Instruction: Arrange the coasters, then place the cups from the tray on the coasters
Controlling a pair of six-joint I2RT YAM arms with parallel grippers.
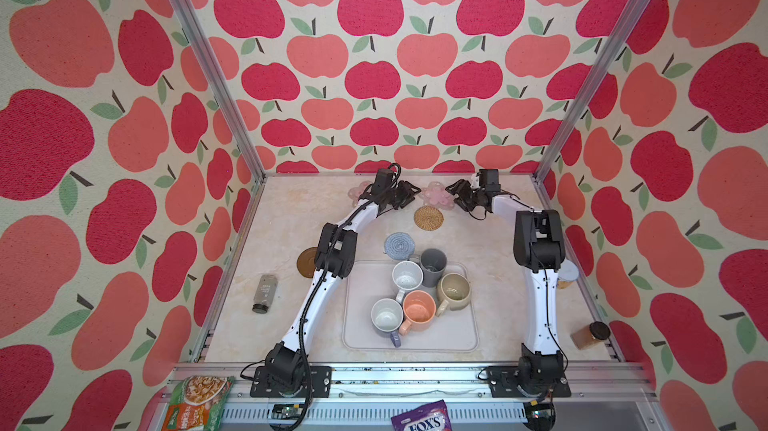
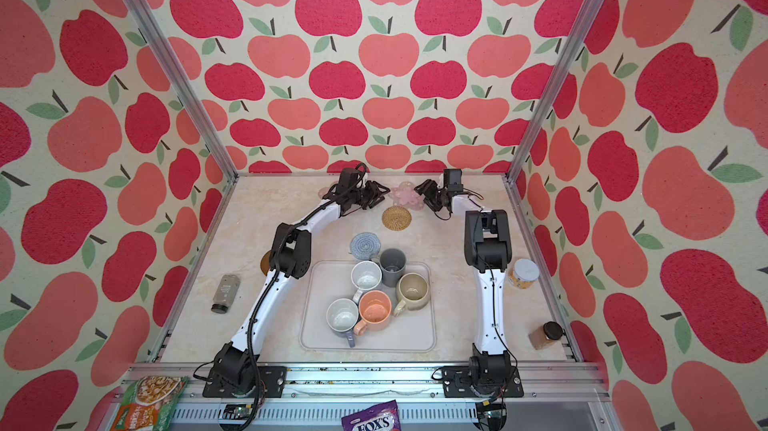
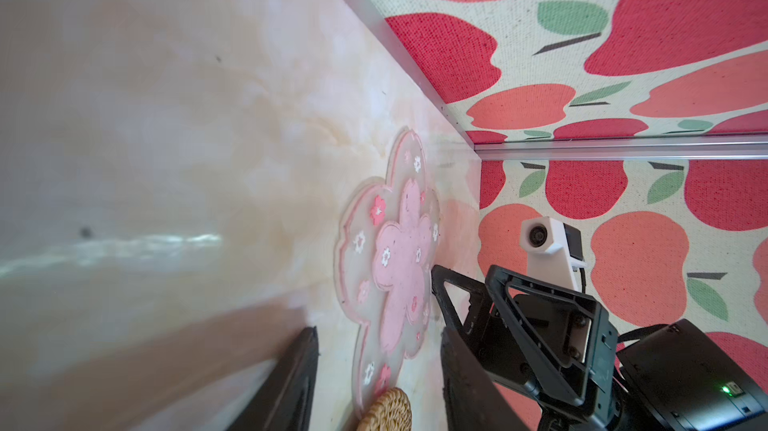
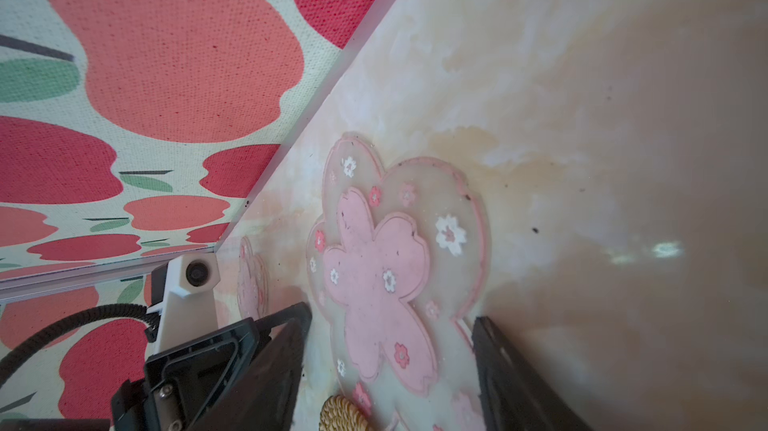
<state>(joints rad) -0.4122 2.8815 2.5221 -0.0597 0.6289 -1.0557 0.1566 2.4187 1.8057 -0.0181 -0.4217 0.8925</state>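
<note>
Five coasters lay flat off the tray (image 1: 457,339), none under a cup. Pink flower coaster (image 1: 435,195) far centre; second pink flower coaster (image 1: 360,192) left of it, partly hidden. Rattan coaster (image 1: 428,217) just nearer. Blue-grey crocheted coaster (image 1: 399,244) by the tray's far rim. Dark brown disc (image 1: 306,263) left, half hidden. Mugs upright, bunched on the tray: dark grey mug (image 1: 433,267), white mug (image 1: 407,277), beige-olive mug (image 1: 454,291), peach mug (image 1: 419,310), lavender-grey mug (image 1: 387,316).

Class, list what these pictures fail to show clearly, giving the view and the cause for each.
Left pink flower coaster: both top views, mostly behind the left arm.
Dark brown coaster: both top views, partly behind the left arm.
Rattan coaster: wrist views, cut by the frame edge.
Bottle label: top views, too small.
</note>
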